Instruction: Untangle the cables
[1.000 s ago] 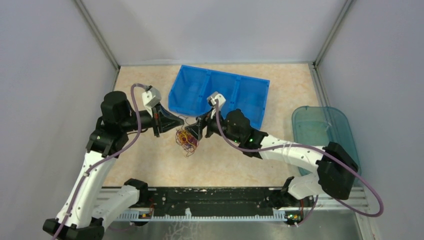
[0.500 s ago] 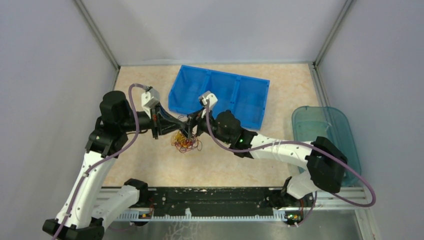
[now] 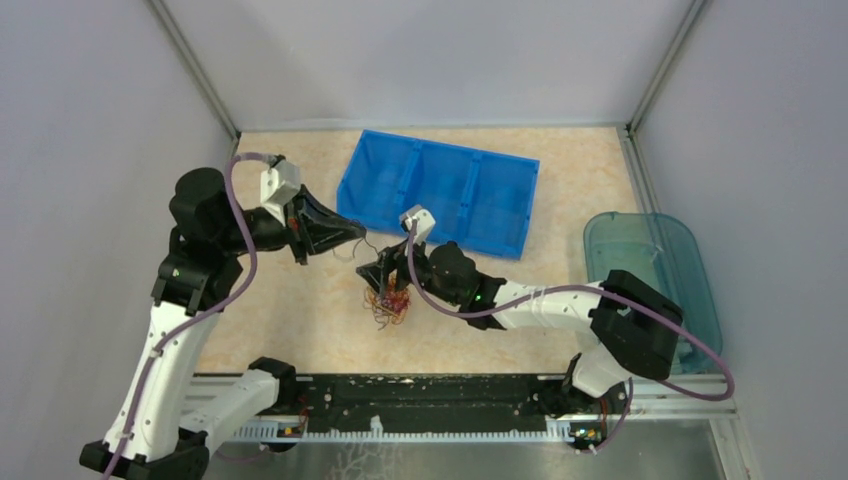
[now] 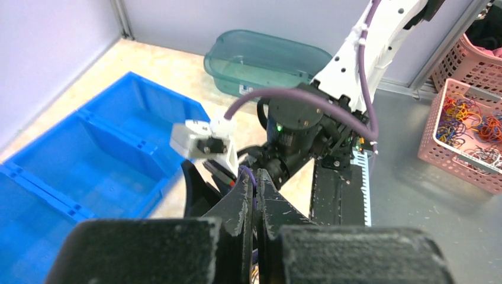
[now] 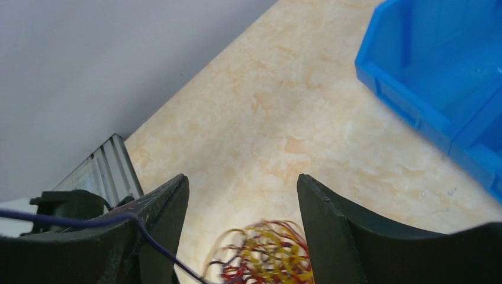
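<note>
The cables are a small tangle point(image 3: 390, 300) of thin red, yellow and purple strands hanging above the beige table, left of centre. In the right wrist view this tangle point(image 5: 269, 254) sits low between the wide-apart fingers of my right gripper point(image 5: 243, 180), blurred and not clamped. My right gripper point(image 3: 373, 272) is open just above the bundle. A single purple strand point(image 5: 118, 222) runs taut across its left finger. My left gripper point(image 3: 352, 232) is up and to the left of the tangle. Its jaws point(image 4: 254, 177) are shut on that purple strand point(image 4: 251, 173).
A blue three-compartment bin point(image 3: 440, 190) lies behind the grippers. A teal tub point(image 3: 650, 265) stands at the right edge. A pink basket point(image 4: 473, 127) of more coloured wires sits beyond the table. The black rail point(image 3: 430, 400) runs along the near edge.
My left gripper has pulled up, drawing a purple strand out. My right gripper has moved toward the near edge, and the tangle has shifted that way with it.
</note>
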Robot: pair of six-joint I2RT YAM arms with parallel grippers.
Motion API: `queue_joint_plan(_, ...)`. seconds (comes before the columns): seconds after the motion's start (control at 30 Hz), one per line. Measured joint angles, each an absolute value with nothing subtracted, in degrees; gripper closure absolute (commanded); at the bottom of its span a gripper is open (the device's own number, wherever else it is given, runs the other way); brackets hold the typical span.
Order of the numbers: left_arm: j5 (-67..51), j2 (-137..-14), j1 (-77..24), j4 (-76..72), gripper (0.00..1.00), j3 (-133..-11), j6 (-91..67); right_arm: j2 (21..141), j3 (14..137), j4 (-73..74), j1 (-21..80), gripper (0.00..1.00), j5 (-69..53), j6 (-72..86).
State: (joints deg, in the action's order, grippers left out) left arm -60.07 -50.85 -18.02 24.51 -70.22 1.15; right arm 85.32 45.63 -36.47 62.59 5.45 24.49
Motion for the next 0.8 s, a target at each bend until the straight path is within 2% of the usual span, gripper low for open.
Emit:
queue_joint_plan(0.53, -58.46, -52.25, -18.02, 19.62, 0.97, -78.26, 1.06, 86.46, 39.11, -38.63, 62.63, 0.43, 8.86, 26.81)
queue_joint_plan(0.8, -55.48, -53.28, -18.02, 17.06, 0.96, -84.55, 1.34, 88.4, 39.0, -38.63, 62.63, 0.44, 8.78, 27.73)
